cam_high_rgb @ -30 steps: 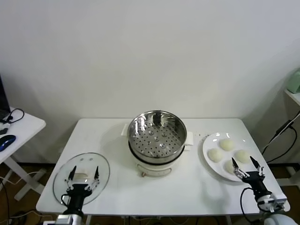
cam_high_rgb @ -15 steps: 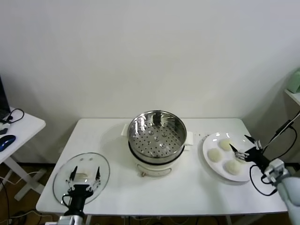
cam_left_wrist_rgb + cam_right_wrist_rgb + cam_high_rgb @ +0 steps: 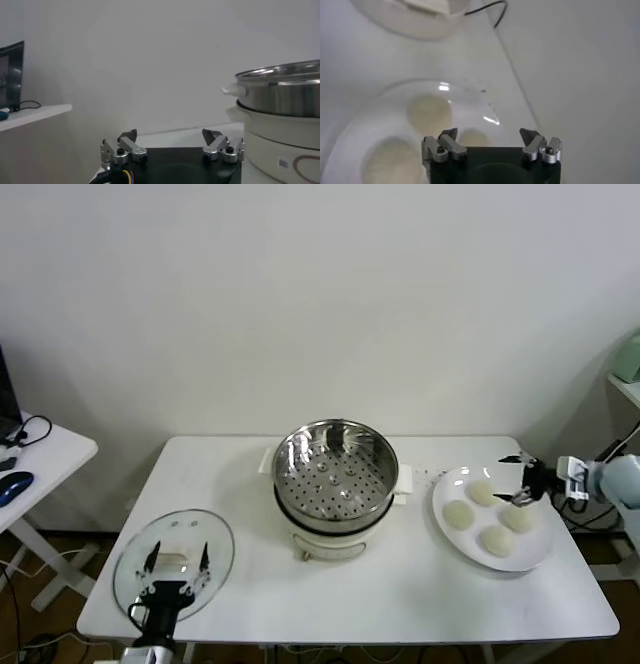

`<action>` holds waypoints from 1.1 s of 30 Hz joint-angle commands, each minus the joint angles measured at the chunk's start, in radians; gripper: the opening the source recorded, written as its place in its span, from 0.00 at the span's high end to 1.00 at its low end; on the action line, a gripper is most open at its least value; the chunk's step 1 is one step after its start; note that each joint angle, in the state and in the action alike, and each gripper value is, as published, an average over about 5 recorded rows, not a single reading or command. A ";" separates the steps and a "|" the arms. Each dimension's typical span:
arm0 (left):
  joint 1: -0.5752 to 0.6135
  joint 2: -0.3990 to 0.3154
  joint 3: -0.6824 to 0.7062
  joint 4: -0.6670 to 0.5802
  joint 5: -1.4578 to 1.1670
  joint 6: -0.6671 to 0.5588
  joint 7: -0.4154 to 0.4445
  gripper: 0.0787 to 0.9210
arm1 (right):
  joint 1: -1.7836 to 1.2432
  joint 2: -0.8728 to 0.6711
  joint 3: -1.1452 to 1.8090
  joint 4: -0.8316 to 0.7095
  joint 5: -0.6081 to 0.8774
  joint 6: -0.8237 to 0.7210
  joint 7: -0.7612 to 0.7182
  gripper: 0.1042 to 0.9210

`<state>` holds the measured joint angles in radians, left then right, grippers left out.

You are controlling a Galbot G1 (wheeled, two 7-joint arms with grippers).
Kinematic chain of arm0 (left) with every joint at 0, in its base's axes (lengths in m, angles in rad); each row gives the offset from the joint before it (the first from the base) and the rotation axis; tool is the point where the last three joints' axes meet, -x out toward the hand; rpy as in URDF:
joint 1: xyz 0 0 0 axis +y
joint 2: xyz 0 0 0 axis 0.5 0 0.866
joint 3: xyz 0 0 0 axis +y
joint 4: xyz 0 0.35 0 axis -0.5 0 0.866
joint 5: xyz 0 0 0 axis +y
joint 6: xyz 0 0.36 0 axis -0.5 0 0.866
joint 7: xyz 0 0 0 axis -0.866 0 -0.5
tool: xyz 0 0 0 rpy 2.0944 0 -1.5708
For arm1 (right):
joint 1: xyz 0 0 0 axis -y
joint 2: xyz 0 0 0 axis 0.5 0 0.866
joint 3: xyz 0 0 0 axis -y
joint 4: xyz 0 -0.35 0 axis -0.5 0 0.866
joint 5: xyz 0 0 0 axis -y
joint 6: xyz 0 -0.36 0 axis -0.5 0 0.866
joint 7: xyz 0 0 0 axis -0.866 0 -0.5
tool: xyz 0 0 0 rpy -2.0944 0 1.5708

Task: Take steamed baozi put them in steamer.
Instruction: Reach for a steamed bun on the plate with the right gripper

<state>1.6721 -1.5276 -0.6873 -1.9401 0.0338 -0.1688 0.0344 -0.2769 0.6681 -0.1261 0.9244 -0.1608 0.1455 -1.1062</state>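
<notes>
Right gripper [image 3: 517,479] has moved from front right toward the back above white plate [image 3: 448,483], jaws wide apart, nothing held. Four baozi [image 3: 458,515] still on plate, right of empty steamer [image 3: 336,474]. First pick seems near. Left gripper [image 3: 175,566] idle over glass lid [image 3: 225,539], jaws apart.

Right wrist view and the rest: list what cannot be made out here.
- Right wrist view: the plate and one baozi are cut off by the edge; another baozi sits partly behind the open right gripper.
- Left wrist view: the steamer runs off the edge, its inside hidden by its wall.
- Head view: the left gripper covers part of the glass lid.
</notes>
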 commanded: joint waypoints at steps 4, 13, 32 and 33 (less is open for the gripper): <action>-0.009 0.006 -0.004 -0.009 0.002 0.020 -0.001 0.12 | 0.307 0.198 -0.280 -0.372 -0.211 0.058 -0.147 0.12; -0.014 0.006 -0.010 0.013 0.004 0.021 -0.003 0.12 | 0.305 0.341 -0.199 -0.514 -0.332 0.077 -0.107 0.12; -0.026 0.011 -0.004 0.037 -0.002 0.023 -0.004 0.12 | 0.267 0.375 -0.115 -0.561 -0.444 0.095 -0.013 0.12; -0.026 0.011 -0.004 0.038 -0.002 0.022 -0.004 0.12 | 0.266 0.375 -0.113 -0.562 -0.446 0.096 -0.009 0.12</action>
<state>1.6468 -1.5176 -0.6922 -1.9073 0.0317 -0.1449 0.0303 -0.0214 1.0178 -0.2564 0.4000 -0.5590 0.2356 -1.1405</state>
